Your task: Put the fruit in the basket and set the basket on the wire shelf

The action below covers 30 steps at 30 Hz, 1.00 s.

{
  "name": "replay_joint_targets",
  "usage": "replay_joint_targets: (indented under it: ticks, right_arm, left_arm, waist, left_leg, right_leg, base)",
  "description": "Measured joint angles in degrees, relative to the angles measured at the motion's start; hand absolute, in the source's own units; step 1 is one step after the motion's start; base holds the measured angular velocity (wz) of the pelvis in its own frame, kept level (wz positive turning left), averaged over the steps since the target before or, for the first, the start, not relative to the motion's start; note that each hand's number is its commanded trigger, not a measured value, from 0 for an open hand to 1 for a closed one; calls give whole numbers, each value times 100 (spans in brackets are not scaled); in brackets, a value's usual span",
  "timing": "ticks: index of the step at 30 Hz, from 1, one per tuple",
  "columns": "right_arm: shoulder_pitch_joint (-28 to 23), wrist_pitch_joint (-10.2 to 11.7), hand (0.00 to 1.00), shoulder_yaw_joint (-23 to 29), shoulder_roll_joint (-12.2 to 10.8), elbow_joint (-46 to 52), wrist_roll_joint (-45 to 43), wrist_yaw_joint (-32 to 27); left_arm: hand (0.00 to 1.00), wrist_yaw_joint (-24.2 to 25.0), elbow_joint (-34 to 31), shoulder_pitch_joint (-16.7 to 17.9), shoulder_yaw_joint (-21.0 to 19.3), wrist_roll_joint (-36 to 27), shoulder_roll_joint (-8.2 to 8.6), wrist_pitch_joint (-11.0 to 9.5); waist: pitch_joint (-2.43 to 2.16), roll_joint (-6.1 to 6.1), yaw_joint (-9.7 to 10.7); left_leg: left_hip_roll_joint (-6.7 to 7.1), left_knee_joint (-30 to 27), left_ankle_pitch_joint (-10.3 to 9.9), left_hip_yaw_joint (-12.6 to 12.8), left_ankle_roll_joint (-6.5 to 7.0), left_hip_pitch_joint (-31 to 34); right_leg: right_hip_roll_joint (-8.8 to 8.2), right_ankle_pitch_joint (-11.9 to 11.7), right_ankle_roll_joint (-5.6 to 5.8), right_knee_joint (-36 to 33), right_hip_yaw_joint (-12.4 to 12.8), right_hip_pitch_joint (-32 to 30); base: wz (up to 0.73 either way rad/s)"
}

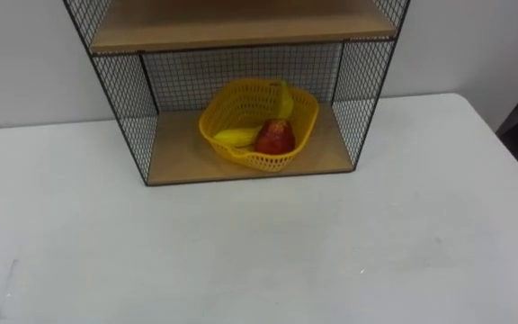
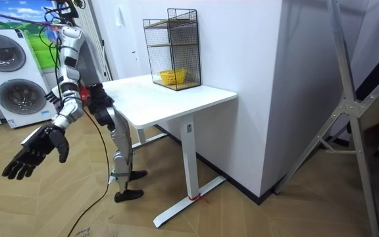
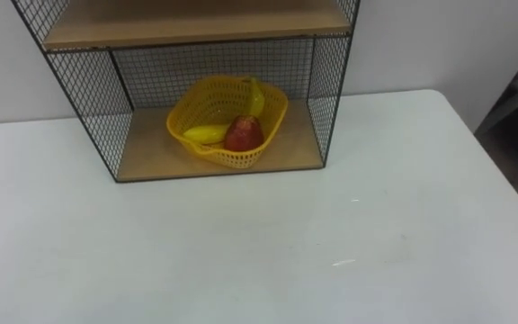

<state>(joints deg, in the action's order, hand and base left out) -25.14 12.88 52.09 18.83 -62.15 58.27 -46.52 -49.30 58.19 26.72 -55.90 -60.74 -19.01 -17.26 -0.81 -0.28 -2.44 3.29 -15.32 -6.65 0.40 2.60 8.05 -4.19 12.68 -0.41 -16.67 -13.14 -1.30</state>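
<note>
Left eye view: the wire shelf (image 1: 124,99) stands at 12 o'clock on the far side of the white desk (image 1: 259,261), against the wall. The yellow basket (image 1: 241,160) sits in its bottom compartment, on the wooden board and a little right of middle. Its long axis runs roughly from 8 to 2 o'clock. Inside it, a red apple (image 1: 276,137) lies at the front, and a banana (image 1: 234,137) lies just beside it at 9 o'clock. The near part of the desk carries nothing.

Room view: the robot stands upright at the end of the desk on the room view's left, facing along it toward the shelf. Its right hand (image 2: 35,150) hangs off the desk on the side nearer the camera, low and held out, with the fingers spread loosely and holding nothing. From that hand the basket lies well apart, up at about 2 o'clock. Two washing machines (image 2: 8,72) stand behind the robot on a wooden floor.

Right eye view: the same layout, with the basket at 12 o'clock.

Both parts of the task look done, so no reach seems called for.
</note>
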Motion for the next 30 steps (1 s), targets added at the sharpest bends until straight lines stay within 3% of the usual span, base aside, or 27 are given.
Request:
replay_joint_targets:
  ticks: [4, 7, 8, 10, 13, 15, 18, 22, 26, 28, 30]
  right_arm:
    - [197, -64, 0, -527, -137, -1027, -199, 461]
    - [563, -488, 0, -1334, -404, -1706, -782, 1041]
    - [654, -565, 0, -1546, -441, -1794, -978, 1161]
    - [901, -866, 0, -2427, -589, -2038, -1401, 1606]
    - [1062, -1255, 0, -3281, -628, -2016, -1828, 2133]
    - [1205, -1388, 0, -3675, -626, -2024, -2283, 2420]
    - [1452, -1576, 0, -3871, -633, -1974, -2797, 2937]
    - [1612, -1684, 0, -4202, -692, -1747, -3584, 3228]
    - [1780, -1808, 0, -4519, -717, -1622, -4360, 3552]
    - [1959, -1808, 0, -4724, -737, -1581, -4621, 3727]
    - [2053, -1793, 0, -4859, -748, -1513, -4701, 3857]
  left_arm:
    - [0, 474, 452, -122, 695, 947, 202, 73]
    - [0, 1069, 680, -204, 1681, 2843, 584, 451]
    - [0, 1185, 747, -205, 1944, 3249, 635, 525]
    - [0, 1676, 829, -323, 2976, 4636, 692, 906]
    - [0, 2164, 829, -627, 3817, 5700, 749, 1253]
    - [0, 2444, 872, -772, 4008, 6007, 862, 1436]
    - [0, 2843, 860, -857, 4048, 6436, 1002, 1725]
    - [0, 3029, 802, -963, 4348, 6797, 1019, 2005]
    - [0, 3086, 703, -1083, 4688, 7060, 1006, 2105]
    - [0, 3134, 701, -1148, 4962, 7183, 1008, 2189]
    - [0, 3199, 701, -1172, 5050, 7284, 1009, 2231]
  waist:
    - [-32, -81, 163]
    - [-27, -116, 191]
    - [-27, -117, 202]
    - [-14, -140, 252]
    - [-15, -171, 208]
    - [-13, -170, 144]
    - [-11, -169, 131]
    - [18, -141, 231]
    - [43, -138, 239]
    - [105, -148, 228]
    - [127, -136, 216]
  left_leg:
    - [0, 69, 2, -2, -1, -83]
    - [-78, 103, 4, 138, -4, -227]
    - [-81, 110, 4, 142, -4, -240]
    - [-54, 184, 4, 70, -4, -365]
    - [-56, 216, 14, 68, -18, -499]
    - [-59, 296, 23, 91, -31, -600]
    - [-70, 315, 30, 111, -40, -655]
    - [-68, 333, 61, 90, -84, -658]
    - [-81, 360, 199, 64, -90, -669]
    - [-79, 347, 212, 30, -81, -660]
    - [-79, 350, 212, 14, -81, -649]
  right_leg:
    - [-38, -10, 23, 63, -132, 110]
    - [-12, -72, 40, 192, -133, 277]
    - [-16, -79, 39, 197, -145, 287]
    - [0, -119, 60, 321, -172, 452]
    - [-13, -132, 58, 378, -261, 613]
    - [0, -135, 54, 400, -196, 654]
    - [23, -174, 25, 402, -128, 665]
    - [25, -180, 15, 416, -173, 691]
    - [31, -180, 12, 431, -262, 693]
    - [49, -183, 9, 459, -267, 708]
    - [62, -184, 7, 492, -260, 708]
  base:
    - [8]
    - [-11]
    - [-19]
    - [1]
    - [14]
    - [-21]
    - [-15]
    - [10]
    - [7]
    - [5]
    - [2]
